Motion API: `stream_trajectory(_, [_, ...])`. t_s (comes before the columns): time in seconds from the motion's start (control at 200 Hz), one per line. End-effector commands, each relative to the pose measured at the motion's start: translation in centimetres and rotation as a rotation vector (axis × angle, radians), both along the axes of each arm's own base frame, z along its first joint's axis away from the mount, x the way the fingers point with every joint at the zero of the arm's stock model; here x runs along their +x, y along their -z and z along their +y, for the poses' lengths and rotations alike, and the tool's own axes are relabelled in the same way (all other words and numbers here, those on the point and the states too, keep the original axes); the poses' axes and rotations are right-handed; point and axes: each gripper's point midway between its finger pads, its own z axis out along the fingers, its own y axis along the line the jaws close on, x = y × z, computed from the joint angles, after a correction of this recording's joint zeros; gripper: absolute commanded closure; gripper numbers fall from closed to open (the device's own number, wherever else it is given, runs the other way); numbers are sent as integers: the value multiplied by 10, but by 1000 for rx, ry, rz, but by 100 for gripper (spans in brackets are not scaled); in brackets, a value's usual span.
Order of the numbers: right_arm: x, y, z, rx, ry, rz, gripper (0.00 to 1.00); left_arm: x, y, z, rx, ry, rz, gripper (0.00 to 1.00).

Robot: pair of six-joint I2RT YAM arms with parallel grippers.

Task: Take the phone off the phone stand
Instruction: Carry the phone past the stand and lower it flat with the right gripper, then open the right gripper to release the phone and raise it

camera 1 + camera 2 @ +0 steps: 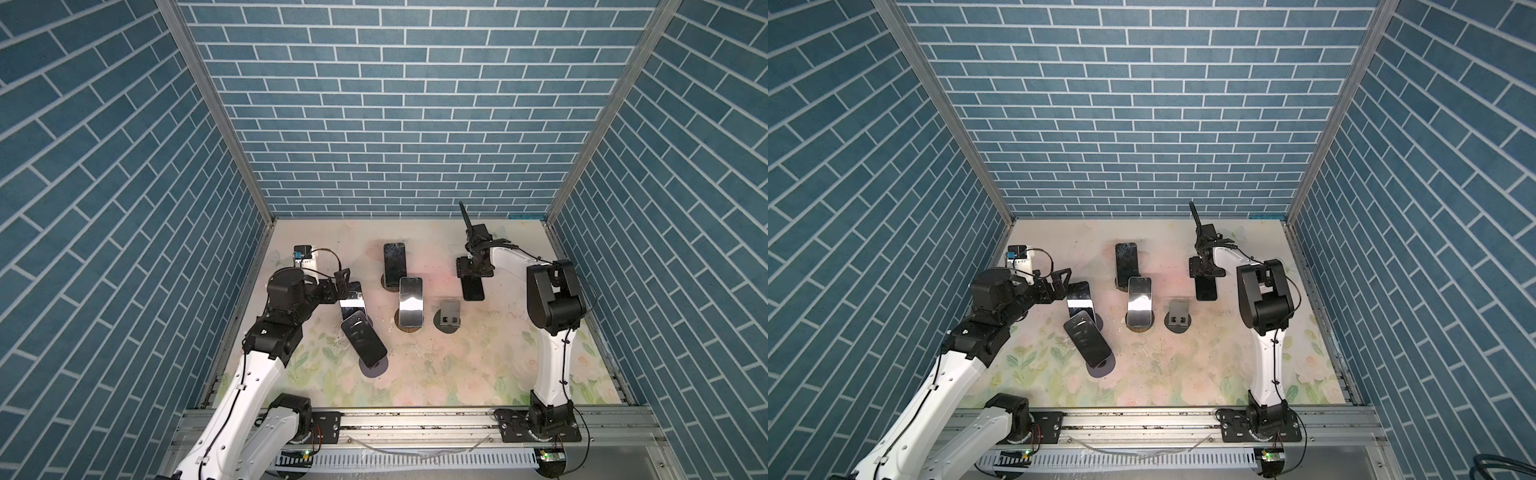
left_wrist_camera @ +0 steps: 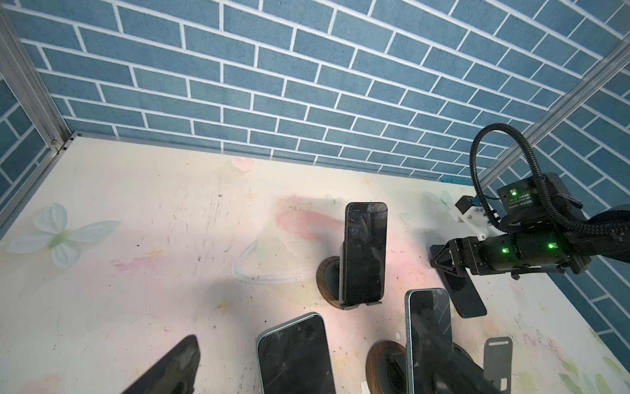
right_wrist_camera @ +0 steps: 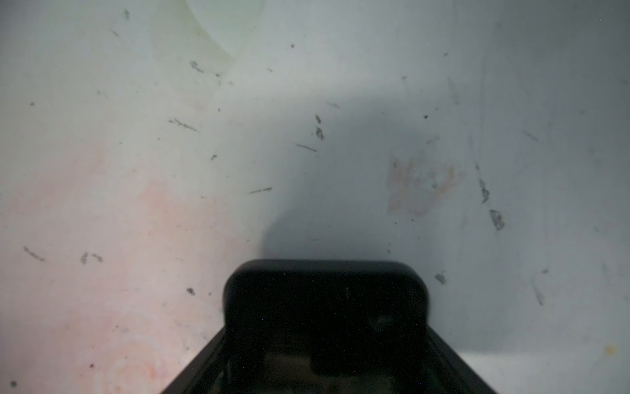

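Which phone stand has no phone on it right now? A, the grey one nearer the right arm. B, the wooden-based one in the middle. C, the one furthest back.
A: in a top view the grey stand is bare, while the middle phone and the back phone each lean on their own stands.

The space is being closed in on three sides by blue brick-patterned walls (image 1: 395,104) with white joints, and is being framed by aluminium posts (image 1: 214,108). A pale, scuffed floral tabletop (image 1: 478,365) is being lit unevenly and is being edged in front by a metal rail (image 1: 415,419).
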Motion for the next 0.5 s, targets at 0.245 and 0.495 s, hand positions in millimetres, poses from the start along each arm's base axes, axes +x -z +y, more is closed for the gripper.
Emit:
stream_trajectory(0.245, [1,-11,-2,-3,20,5,18,-2,-3,-1,10,9,-6,0])
stream_trajectory(0.495, [-4,-71,-2,54,49,-104,18,-3,-2,-2,-1,12,-9,0])
